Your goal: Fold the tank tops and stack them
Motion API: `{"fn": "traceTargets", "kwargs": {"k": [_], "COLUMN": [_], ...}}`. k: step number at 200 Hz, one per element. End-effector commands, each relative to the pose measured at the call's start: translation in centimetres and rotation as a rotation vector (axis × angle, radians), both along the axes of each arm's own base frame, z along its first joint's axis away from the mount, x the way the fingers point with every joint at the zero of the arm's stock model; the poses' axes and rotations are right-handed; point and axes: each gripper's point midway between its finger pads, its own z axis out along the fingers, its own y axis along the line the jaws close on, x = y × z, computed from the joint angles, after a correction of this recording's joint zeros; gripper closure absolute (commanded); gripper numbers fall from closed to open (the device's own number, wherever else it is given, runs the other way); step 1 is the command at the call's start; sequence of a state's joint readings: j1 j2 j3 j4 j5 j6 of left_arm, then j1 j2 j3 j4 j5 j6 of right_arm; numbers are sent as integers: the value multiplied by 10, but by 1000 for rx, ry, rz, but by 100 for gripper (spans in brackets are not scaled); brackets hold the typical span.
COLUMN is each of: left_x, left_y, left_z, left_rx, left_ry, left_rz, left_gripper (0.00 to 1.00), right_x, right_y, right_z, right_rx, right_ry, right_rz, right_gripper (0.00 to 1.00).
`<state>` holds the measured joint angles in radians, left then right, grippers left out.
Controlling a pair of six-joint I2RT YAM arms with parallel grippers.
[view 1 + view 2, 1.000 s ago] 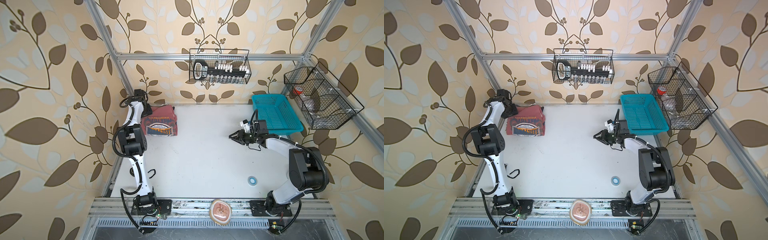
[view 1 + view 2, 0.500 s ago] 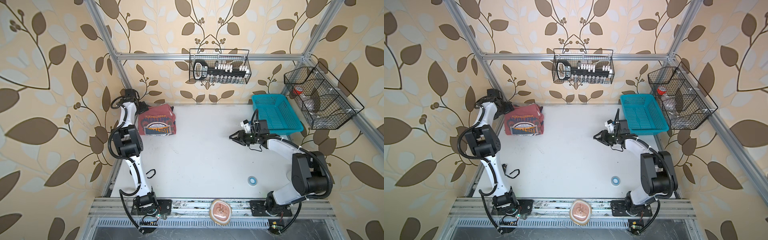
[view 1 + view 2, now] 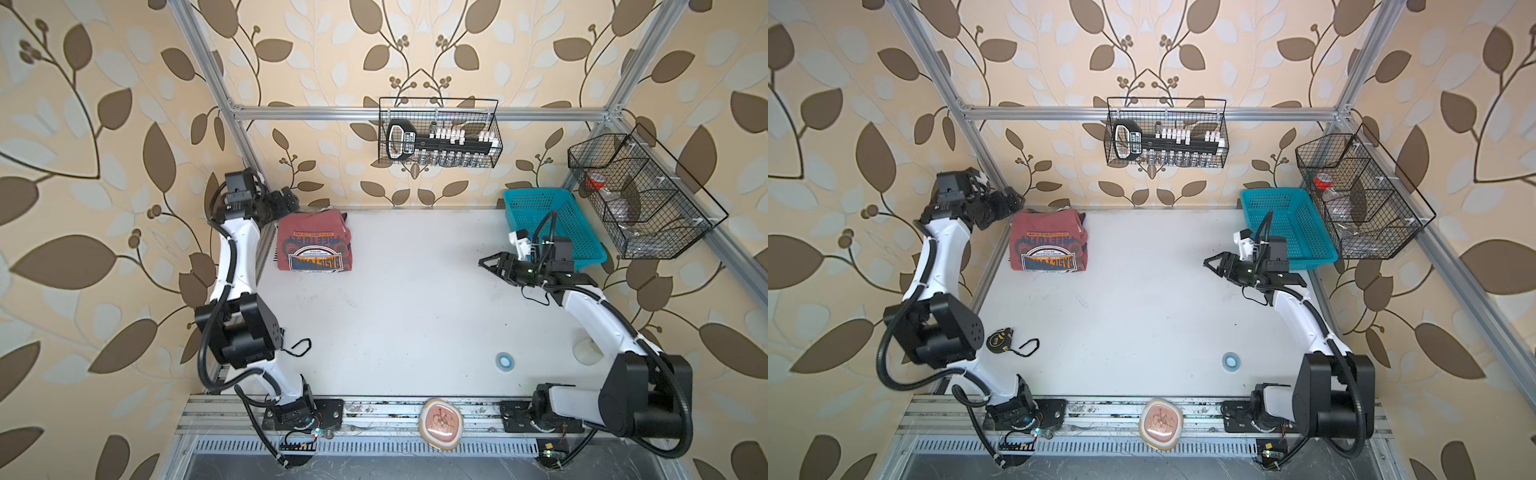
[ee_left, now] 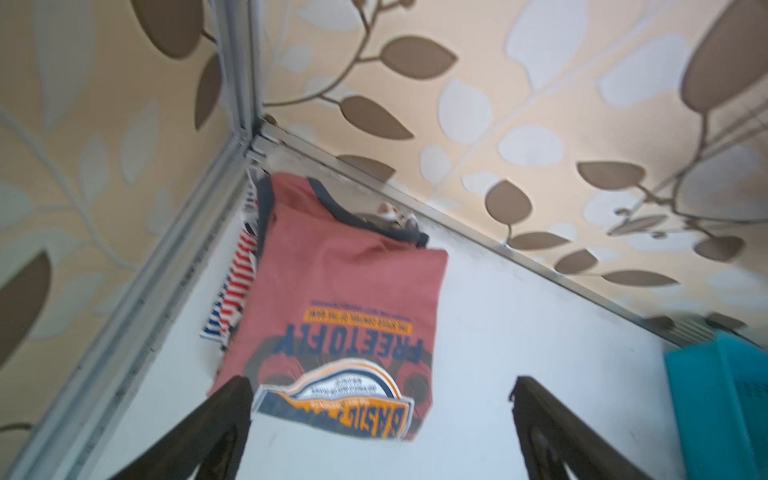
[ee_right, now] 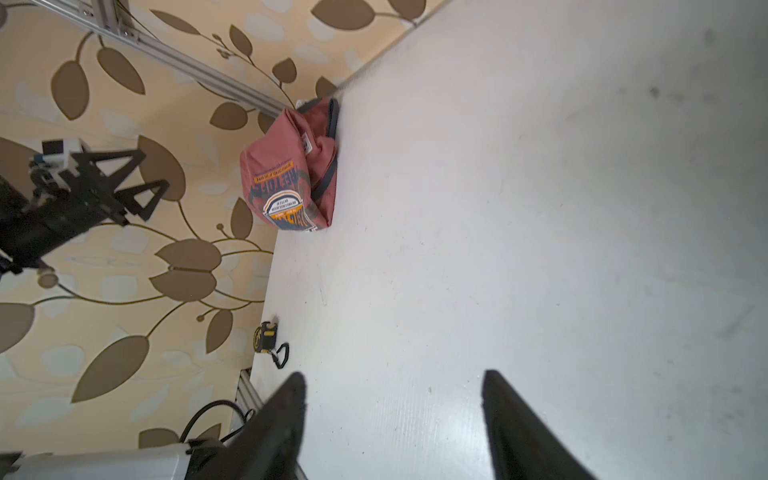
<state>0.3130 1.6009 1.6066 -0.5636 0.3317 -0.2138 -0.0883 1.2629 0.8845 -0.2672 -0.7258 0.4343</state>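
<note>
Left gripper (image 3: pixel 289 199), jaws wide apart and empty, raised well above stacked tank tops (image 3: pixel 313 245)

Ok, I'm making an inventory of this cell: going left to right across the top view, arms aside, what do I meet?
tape measure → tank tops → pink disc → tape ring → teal basket → wire basket

Right fingers (image 5: pixel 286 407) spread apart over white table (image 5: pixel 540 208); folded red tank top (image 5: pixel 286 174) by wall (image 5: pixel 124 270).
</note>
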Motion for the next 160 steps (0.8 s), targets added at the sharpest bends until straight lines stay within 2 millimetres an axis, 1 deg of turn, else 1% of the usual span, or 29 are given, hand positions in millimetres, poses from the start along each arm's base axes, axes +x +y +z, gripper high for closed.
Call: {"fn": "traceTargets", "kwargs": {"k": [1, 15, 29, 45, 63, 68, 76, 80, 81, 96, 113, 141, 149, 160], "left_x": [-33, -54, -66, -70, -67, -67, -68, -68, -68, -71, -72, -72, -72, -72], "left_y": [-33, -36, -35, -32, -31, -30, -29, -29, -28, -26, -25, -27, -28, -28], "left_z": [45, 36, 12, -20, -58, -68, -83, -88, -89, -109, -126, -157, -164, -167], "left_rx": [44, 71, 104, 181, 234, 228, 223, 221, 222, 230, 249, 272, 272, 268], "left_ry": [-254, -296, -276, -222, -169, -158, -154, -158, -161, -170, -171, -156, -164, -160], "left_rz": [-111, -80, -30, 46, 90, 104, 117, 121, 123, 138, 139, 109, 103, 103], "left_gripper": [1, 1, 1, 1, 1, 1, 1, 1, 1, 1, 1, 1, 1, 1], "right_x": [-9, -8, -8, -11, -18, -21, -23, -25, -25, -27, -26, -21, -20, -19], "right_y": [-28, -52, -72, -92, -107, -110, -113, -114, -114, -119, -124, -123, -123, -125], "right_z": [3, 10, 15, 22, 27, 22, 19, 13, 15, -6, -25, -39, -45, -52], "right_rx": [-118, -222, -338, -430, -473, -485, -506, -526, -533, -581, -600, -564, -579, -585], "right_ry": [-69, -133, -204, -320, -450, -461, -494, -499, -509, -507, -499, -590, -595, -584], "right_rz": [-57, -143, -232, -345, -457, -479, -496, -493, -491, -502, -520, -552, -547, -557], "right_gripper": [0, 0, 0, 0, 0, 0, 0, 0, 0, 0, 0, 0, 0, 0]}}
